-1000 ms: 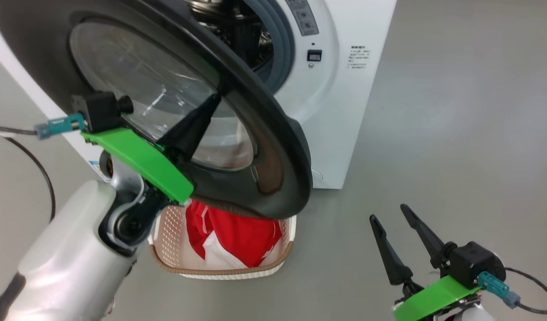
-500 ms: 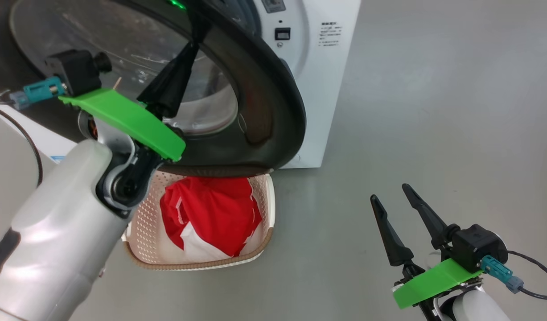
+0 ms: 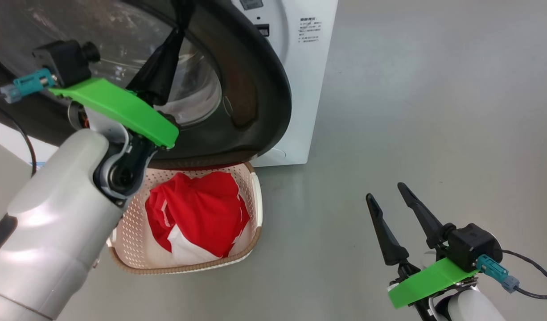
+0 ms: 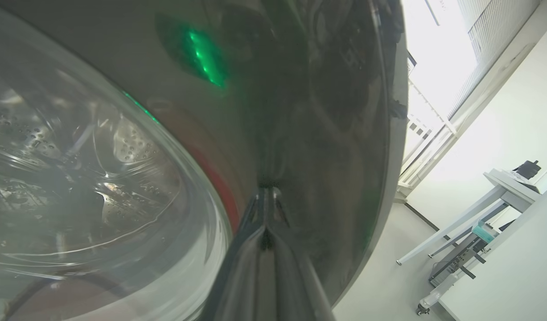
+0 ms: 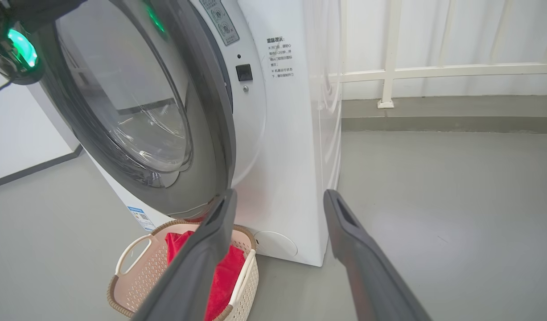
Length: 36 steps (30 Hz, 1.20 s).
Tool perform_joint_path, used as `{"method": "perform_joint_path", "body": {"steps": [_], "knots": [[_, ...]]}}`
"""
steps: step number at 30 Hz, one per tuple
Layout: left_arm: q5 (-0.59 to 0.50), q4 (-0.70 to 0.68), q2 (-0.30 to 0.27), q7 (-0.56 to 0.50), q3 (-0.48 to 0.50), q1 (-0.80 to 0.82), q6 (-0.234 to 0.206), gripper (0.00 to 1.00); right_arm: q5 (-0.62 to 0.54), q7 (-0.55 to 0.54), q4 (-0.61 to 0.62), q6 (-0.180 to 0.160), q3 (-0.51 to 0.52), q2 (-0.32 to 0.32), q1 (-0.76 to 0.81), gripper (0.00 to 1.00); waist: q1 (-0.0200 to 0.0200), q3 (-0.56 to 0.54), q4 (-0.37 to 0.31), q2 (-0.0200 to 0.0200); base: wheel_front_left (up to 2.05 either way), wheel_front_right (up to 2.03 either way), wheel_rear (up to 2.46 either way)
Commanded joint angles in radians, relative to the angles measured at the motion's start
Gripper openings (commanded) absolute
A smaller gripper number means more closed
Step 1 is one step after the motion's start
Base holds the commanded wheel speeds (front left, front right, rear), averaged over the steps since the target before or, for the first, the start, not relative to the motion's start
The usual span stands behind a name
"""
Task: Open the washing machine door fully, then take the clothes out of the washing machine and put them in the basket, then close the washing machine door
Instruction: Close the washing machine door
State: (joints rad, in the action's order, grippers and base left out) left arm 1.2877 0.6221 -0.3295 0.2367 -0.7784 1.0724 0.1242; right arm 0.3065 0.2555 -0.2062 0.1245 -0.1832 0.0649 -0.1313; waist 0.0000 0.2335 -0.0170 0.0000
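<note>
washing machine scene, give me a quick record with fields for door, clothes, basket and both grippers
washing machine door: partly open, standing off the front of the washing machine
clothes: red and white, bunched in the basket
basket: on the floor by the machine's base, far end under the door
left gripper: shut, fingertips at the door's black rim
right gripper: open, holding nothing, above bare floor

Grey floor [image 3: 411,111], a white railing [image 5: 433,71] along its far edge, a white table [image 4: 500,180] near a bright window [image 4: 442,53]
</note>
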Motion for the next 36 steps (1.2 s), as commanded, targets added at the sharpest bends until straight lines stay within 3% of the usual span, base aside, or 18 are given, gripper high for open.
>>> {"method": "perform_joint_path", "body": {"steps": [1, 11, 24, 30, 32, 33, 36], "knots": [[0.013, -0.011, -0.041, 0.013, 0.020, 0.042, 0.007, 0.00, -0.008, 0.006, 0.021, 0.006, -0.026, -0.002, -0.024, 1.00, 0.0000, -0.005, 0.001, 0.0000, 0.00, 0.00, 0.00], [0.000, 0.002, -0.046, 0.024, -0.016, -0.025, 0.007, 0.00, -0.005, 0.006, 0.015, 0.006, -0.023, 0.001, 0.005, 1.00, 0.0000, -0.052, 0.031, 0.0000, 0.00, 0.00, 0.00], [-0.097, -0.030, -0.039, 0.025, 0.120, -0.263, 0.007, 0.00, 0.003, 0.006, 0.010, 0.006, -0.013, 0.017, 0.045, 1.00, 0.0000, -0.108, 0.073, 0.0000, 0.00, 0.00, 0.00], [-0.137, -0.049, -0.039, 0.025, 0.241, -0.414, 0.007, 0.00, 0.008, 0.006, 0.014, 0.006, -0.005, 0.026, 0.067, 1.00, 0.0000, -0.127, 0.071, 0.0000, 0.00, 0.00, 0.00], [-0.163, -0.056, -0.044, 0.025, 0.279, -0.464, 0.007, 0.07, 0.007, 0.006, 0.014, 0.006, 0.001, 0.028, 0.076, 1.00, 0.0000, -0.134, 0.067, 0.0000, 0.00, 0.00, 0.00], [-0.172, -0.060, -0.045, 0.025, 0.298, -0.488, 0.007, 0.19, 0.007, 0.006, 0.015, 0.006, 0.005, 0.029, 0.081, 1.00, 0.0000, -0.137, 0.065, 0.0000, 0.00, 0.00, 0.00], [-0.217, -0.069, -0.052, 0.025, 0.350, -0.560, 0.007, 0.42, 0.008, 0.006, 0.017, 0.006, 0.014, 0.032, 0.095, 1.00, 0.0000, -0.145, 0.057, 0.0000, 0.00, 0.00, 0.00]]}}
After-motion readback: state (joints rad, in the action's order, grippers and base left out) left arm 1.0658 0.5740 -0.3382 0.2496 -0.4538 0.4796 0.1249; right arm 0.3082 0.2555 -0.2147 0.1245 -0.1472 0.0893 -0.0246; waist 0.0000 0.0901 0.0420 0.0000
